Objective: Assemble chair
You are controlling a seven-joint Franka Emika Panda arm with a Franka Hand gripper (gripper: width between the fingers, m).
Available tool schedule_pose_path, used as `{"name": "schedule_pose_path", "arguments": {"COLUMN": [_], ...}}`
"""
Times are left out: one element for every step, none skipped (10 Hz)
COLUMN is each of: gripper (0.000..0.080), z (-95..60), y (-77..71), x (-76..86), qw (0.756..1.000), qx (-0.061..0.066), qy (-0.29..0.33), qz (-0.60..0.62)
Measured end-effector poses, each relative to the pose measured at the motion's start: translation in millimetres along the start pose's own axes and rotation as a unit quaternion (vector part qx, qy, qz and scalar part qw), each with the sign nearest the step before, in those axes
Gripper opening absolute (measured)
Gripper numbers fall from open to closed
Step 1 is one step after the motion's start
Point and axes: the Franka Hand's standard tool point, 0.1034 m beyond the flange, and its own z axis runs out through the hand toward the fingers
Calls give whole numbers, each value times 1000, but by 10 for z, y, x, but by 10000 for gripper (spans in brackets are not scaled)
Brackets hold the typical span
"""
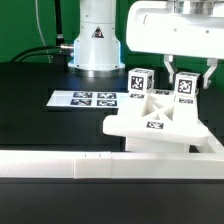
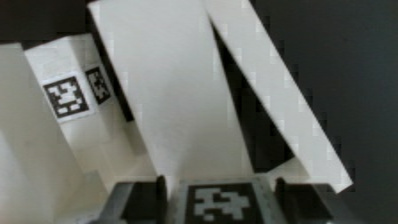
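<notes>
Close up, tall white plastic chair panels stand against a dark background, one bearing a black-and-white square tag; a tagged white block sits between the end effector's dark fingers.

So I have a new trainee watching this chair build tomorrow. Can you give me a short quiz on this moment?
1. True or false: the gripper is closed on a tagged white chair piece.
2. In the exterior view, where does the marker board lie relative to the chair assembly?
A. on the exterior view's left of it
B. on top of it
C. on the exterior view's right of it
3. Fill in: the long white border rail runs along the ____ edge of the exterior view's scene, nearest the camera.

Key: 1 true; 2 A; 3 front
</notes>
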Motion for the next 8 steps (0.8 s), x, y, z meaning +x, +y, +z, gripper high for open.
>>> {"name": "schedule_pose_path", "arguments": {"gripper": [285, 285, 285, 285, 285, 285, 285, 285], "z": [0, 0, 1, 1, 1, 1, 2, 1], "y": [-6, -11, -18, -32, -40, -54, -70, -75], "x": [-3, -4, -2, 1, 5, 10, 7, 9], "qw": [999, 997, 994, 986, 977, 966, 949, 941], "qx": [0, 1, 5, 15, 20, 28, 34, 35], "qy": [0, 1, 0, -5, -6, -8, -11, -11], "qz": [51, 75, 110, 168, 212, 259, 315, 337]}}
